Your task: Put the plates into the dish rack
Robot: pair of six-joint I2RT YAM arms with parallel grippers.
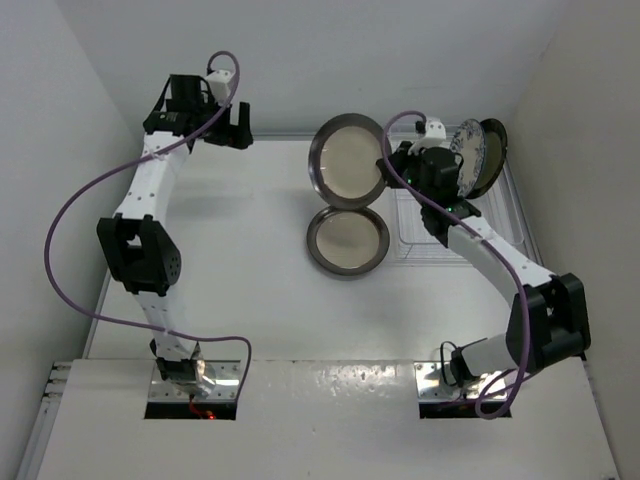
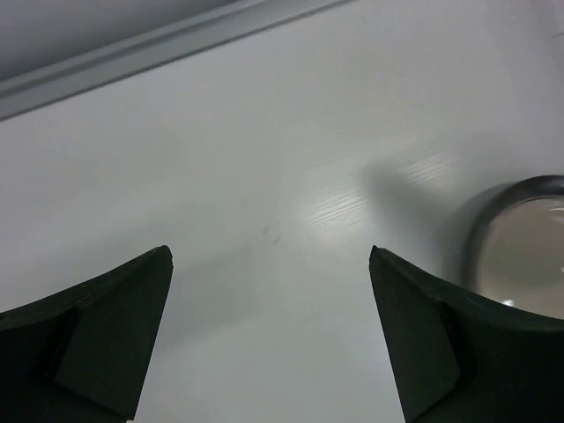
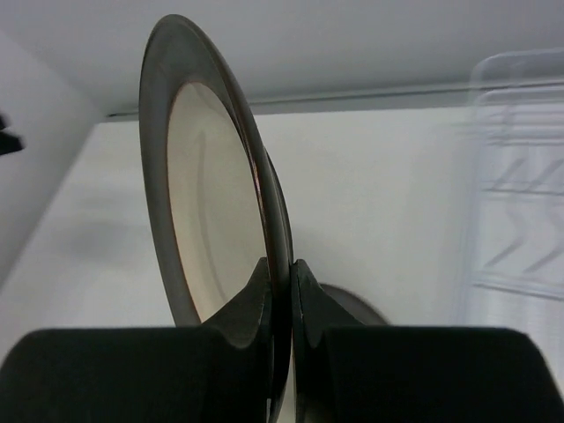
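Plates for racking: two stowed, one in the claw, one flat

Left gripper point(image 2: 269, 264): fingers spread wide with nothing between them. It hangs over bare table point(image 1: 250, 220) at the far left corner, well apart from all crockery.

Held plate point(image 1: 348, 160): grey rim, cream centre. It is gripped at its right edge, left of the rack and just beyond the second grey plate.

Flat plate point(image 1: 347, 240): same pattern. It lies face up on the table, nearer the arm bases than the held one.

Right gripper point(image 3: 280, 275): fingers pressed onto the held plate's rim, a thin edge-grip only.

Dish rack point(image 1: 505, 205): clear plastic, far right. Floral plate point(image 1: 468, 150) and dark plate point(image 1: 493, 160) stand on edge at its far end.

Hazards, as judged: the pinch sits at one edge, so the plate's own weight may swing it or slip it free during the carry, dropping it onto the flat plate. The see-through prongs are hard to read, and a misjudged slot could knock the two standing plates or leave this one leaning.
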